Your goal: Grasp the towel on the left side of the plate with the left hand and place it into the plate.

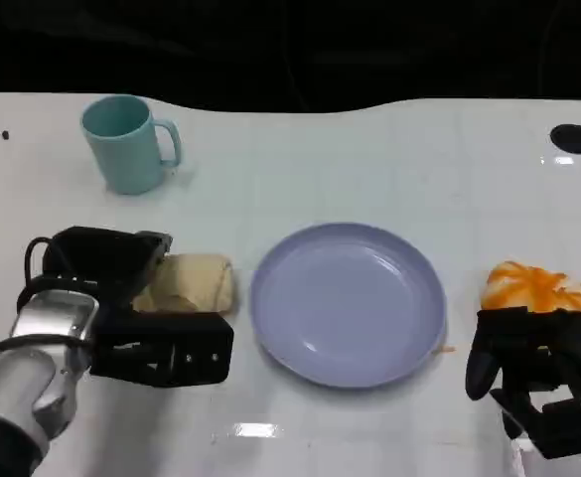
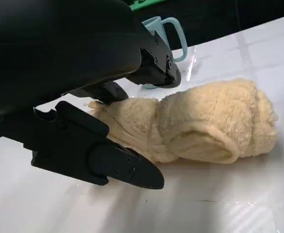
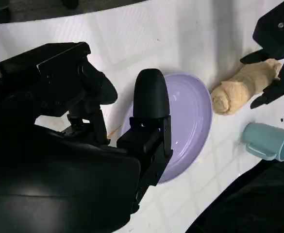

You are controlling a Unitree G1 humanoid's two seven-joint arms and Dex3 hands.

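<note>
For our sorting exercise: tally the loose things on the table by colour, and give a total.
Beige: 1, the towel
Lavender: 1, the plate
Teal: 1, the mug
Orange and white: 1, the round object beside the right hand
Total: 4

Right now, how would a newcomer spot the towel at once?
Start at the lavender plate mid-table. Just to its left lies the towel, between the left hand fingers. It is a cream, fluffy roll, unlike the smooth teal mug farther back.

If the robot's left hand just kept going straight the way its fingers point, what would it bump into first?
Most likely the rolled towel. The left hand has fingers on either side of the towel's near end. Beyond it lies the plate. Whether they already touch the cloth is unclear.
</note>
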